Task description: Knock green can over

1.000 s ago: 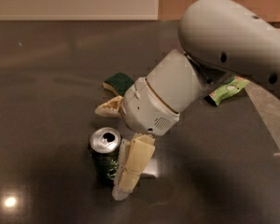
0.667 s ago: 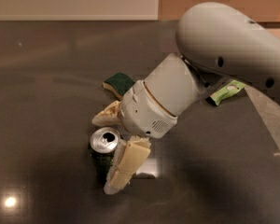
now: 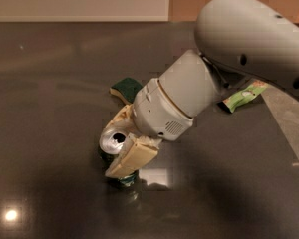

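The green can (image 3: 120, 179) stands on the dark tabletop at centre-left, its silver top (image 3: 112, 141) facing up and leaning slightly left. My gripper (image 3: 125, 138) reaches down from the right on a large white arm and straddles the can's top. One cream finger (image 3: 131, 158) lies across the can's near side. The other finger (image 3: 120, 116) sits just behind the can. Both fingers appear to touch the can. Most of the can's dark green body is hidden behind the near finger.
A green-and-yellow sponge (image 3: 125, 88) lies just behind the gripper. A flat light green snack bag (image 3: 243, 95) lies at the right, partly under the arm. The table's lighter right edge (image 3: 289, 123) runs diagonally at far right.
The near finger has moved up and left onto the can, narrowing the gap between the fingers. The can's top now leans a little left.
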Controlling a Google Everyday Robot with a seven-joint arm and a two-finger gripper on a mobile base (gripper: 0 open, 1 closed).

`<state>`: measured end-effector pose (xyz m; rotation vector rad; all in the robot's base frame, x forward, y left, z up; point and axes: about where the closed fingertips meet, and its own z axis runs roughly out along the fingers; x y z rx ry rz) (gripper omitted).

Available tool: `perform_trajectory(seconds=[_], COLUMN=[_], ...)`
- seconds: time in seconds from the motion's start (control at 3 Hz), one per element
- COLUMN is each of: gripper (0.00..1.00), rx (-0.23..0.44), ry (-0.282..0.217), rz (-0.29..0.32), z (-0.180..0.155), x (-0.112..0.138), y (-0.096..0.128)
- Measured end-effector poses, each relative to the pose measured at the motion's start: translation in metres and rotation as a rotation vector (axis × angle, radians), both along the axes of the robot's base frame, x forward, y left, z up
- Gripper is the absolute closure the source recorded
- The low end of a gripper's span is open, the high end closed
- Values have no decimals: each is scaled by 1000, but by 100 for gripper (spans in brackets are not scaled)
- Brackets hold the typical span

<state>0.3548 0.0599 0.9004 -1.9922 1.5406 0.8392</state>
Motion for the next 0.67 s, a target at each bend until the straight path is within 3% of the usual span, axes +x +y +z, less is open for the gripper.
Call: perform_trajectory(seconds=[0.33,0.67], gripper=[88,100], rx=[-38,-158], ry=[-21,-67], rz=[-23,-64], z=[11,30], x=[9,24], y=[-7,-22])
